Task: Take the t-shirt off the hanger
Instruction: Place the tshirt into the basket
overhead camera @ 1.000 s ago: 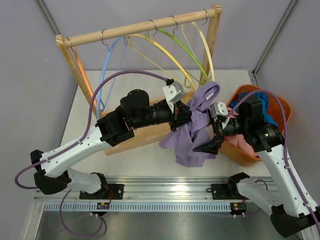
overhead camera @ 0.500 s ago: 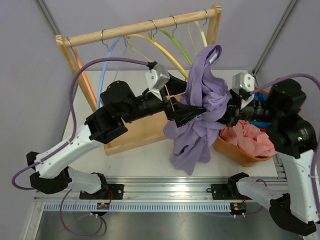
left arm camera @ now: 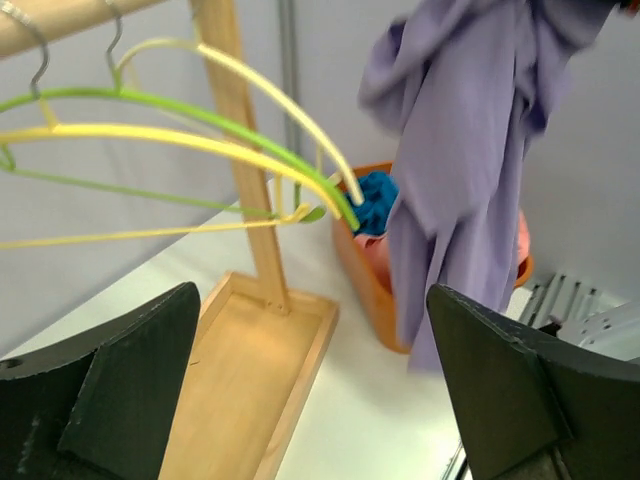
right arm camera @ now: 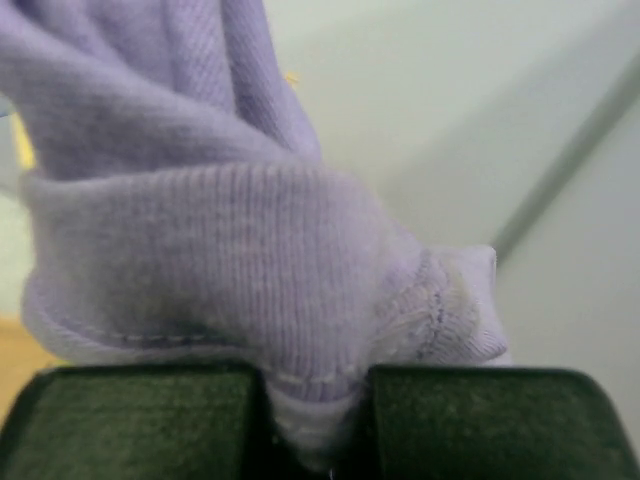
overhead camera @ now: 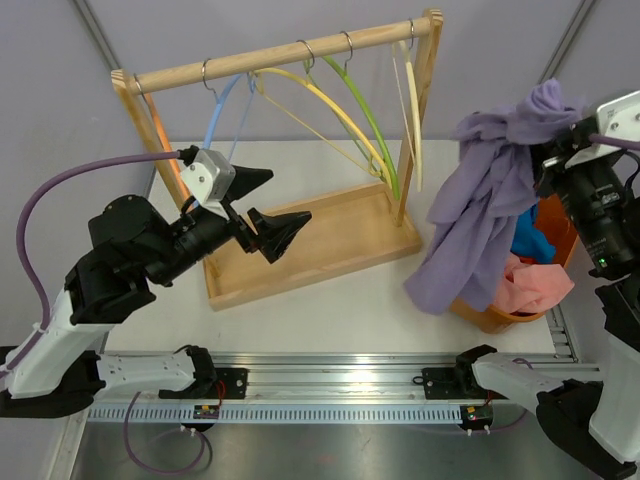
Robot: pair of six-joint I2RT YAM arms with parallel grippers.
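Your right end effector (right arm camera: 315, 425) is pinched tight on the purple t-shirt (overhead camera: 480, 210). In the right wrist view you can see a ribbed edge of the cloth squeezed between its two fingers. It holds the shirt up high on the right side of the desk (overhead camera: 330, 300). The cloth hangs down in a long bunch in front of the orange basket (left arm camera: 365, 290). Pink and blue clothes lie in that basket. The shirt is off the hangers (left arm camera: 150, 136) and well apart from them. They hang from the top bar of the wooden rack (overhead camera: 290, 50). Your left end effector (overhead camera: 288, 195) is wide, with nothing in it. It is up in the air over the left part of the rack's tray, and it points toward the shirt
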